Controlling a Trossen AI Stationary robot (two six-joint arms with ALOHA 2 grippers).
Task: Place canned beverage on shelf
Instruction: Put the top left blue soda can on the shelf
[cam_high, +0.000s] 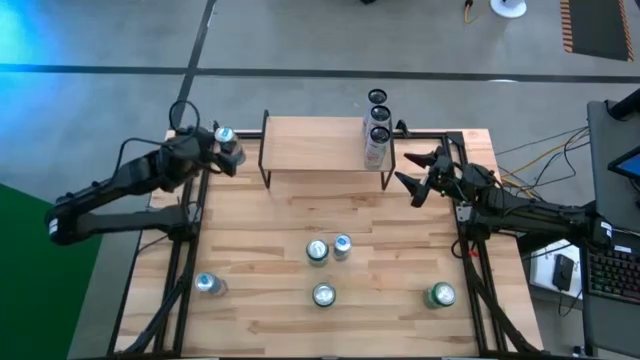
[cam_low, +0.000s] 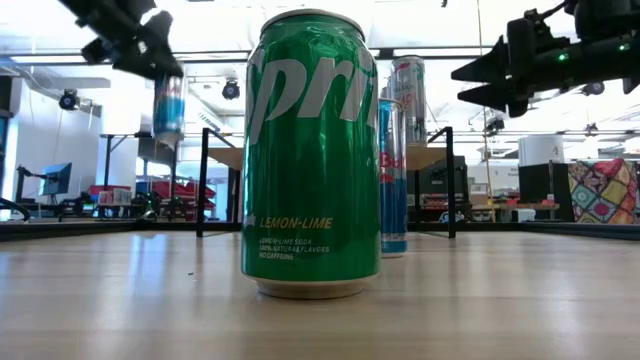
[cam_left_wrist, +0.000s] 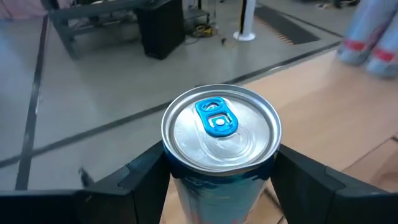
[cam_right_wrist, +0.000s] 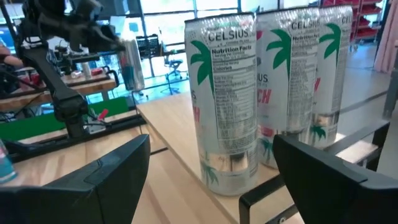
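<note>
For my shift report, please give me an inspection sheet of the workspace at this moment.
Surface: wooden table, no spill seen.
Job's things: shelf at the far edge carries three tall cans at its right end; one blue-tab can is in the left end effector, lifted beside the shelf's left end.
Clutter: five loose cans on the near table.
Grippers: left end effector shut on the can; right end effector open, empty, beside the three cans.
Cables: loose wires on the floor, right side.
Surroundings: desk with keyboard at right; a person partly seen in the background.

green lemon-lime can (cam_low: 312, 150) | silver cans, green palm print (cam_right_wrist: 227, 99) | blue-tabbed can (cam_left_wrist: 219, 146) | light-wood shelf (cam_high: 312, 145)
</note>
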